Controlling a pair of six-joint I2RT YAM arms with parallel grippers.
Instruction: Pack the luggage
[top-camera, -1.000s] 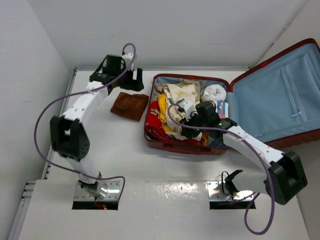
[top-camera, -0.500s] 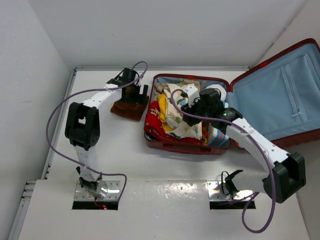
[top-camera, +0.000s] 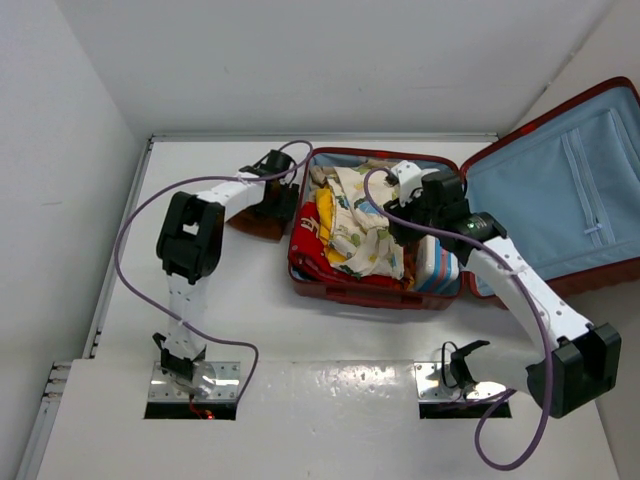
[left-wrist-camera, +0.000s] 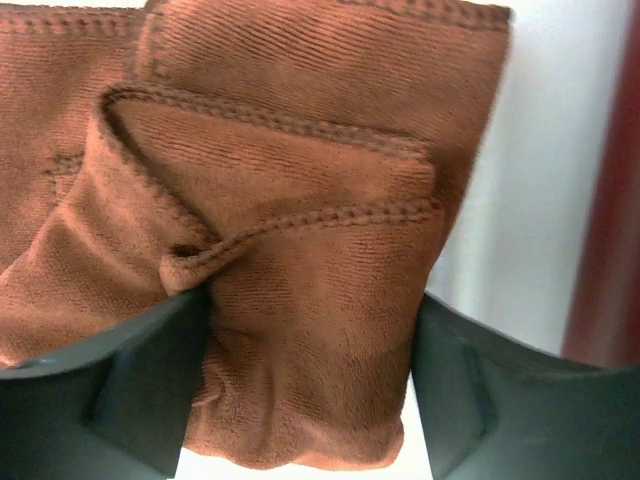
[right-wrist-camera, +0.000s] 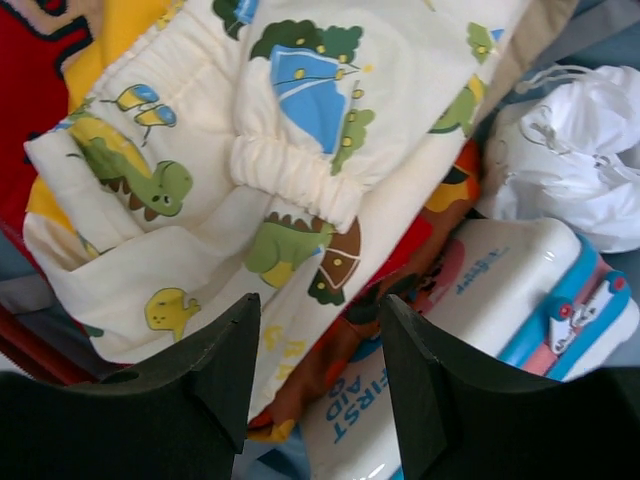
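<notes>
We see the luggage (top-camera: 600, 240) open at table's right, lid up. L gripper (left-wrist-camera: 312, 385) is closing on the brown cloth (left-wrist-camera: 300, 200) beside it. R gripper (right-wrist-camera: 320, 370) hangs open, empty, over dino-print garment (right-wrist-camera: 300, 180) w/ first-aid box (right-wrist-camera: 470, 330) alongside.

Left gripper (left-wrist-camera: 310, 400) fingertips — cut off below; brown cloth (left-wrist-camera: 300, 250) overruns the frame (top, left).

Top camera looks down on the whole table (top-camera: 250, 300) — wrist cameras sit close, sharing its suitcase (top-camera: 560, 170) area.
</notes>
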